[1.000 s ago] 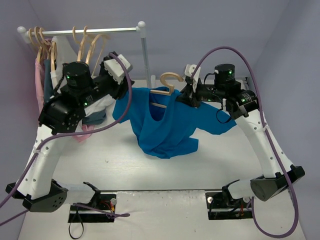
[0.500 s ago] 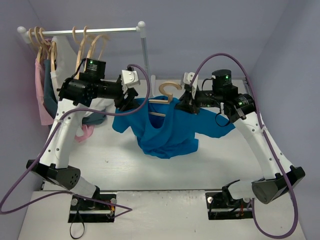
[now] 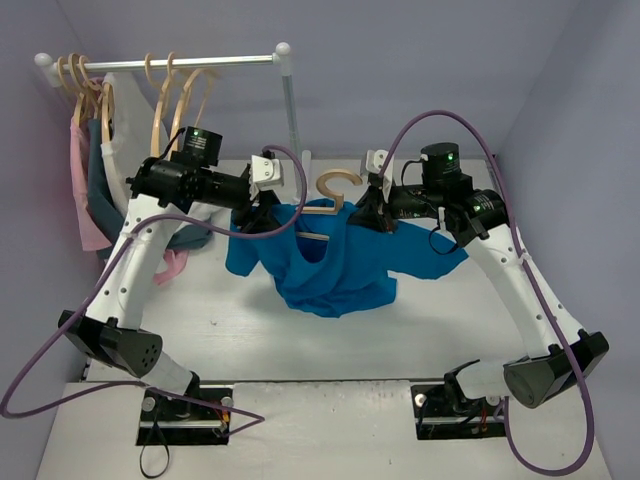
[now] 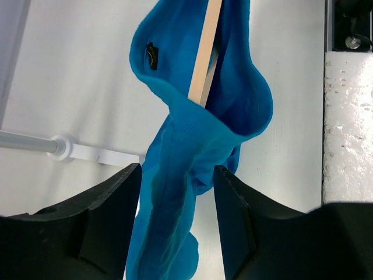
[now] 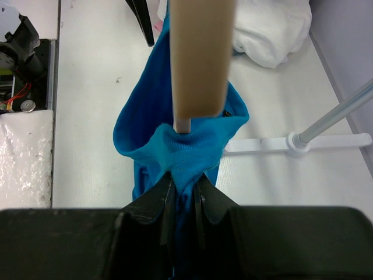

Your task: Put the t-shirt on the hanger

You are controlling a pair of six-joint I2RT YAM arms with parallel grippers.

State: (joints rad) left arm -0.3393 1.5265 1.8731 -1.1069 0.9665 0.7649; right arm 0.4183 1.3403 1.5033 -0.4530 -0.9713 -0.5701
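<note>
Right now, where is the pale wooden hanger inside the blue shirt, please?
At the top view's centre, the pale wooden hanger sits between the left gripper and right gripper, inside the blue cloth t-shirt.

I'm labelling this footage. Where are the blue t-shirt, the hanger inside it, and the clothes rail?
t-shirt (image 3: pixel 340 270): top external view, on the hanging body cloth.
hanger (image 4: pixel 205 46): left wrist view, on its wooden arm.
clothes rail (image 3: pixel 240 60): top external view, on the horizontal bar.

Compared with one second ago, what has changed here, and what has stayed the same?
The left pincer moved down and turned and now stands open around a fold of the t-shirt. The right pincer stayed shut on the t-shirt by the hanger; it barely moved.
</note>
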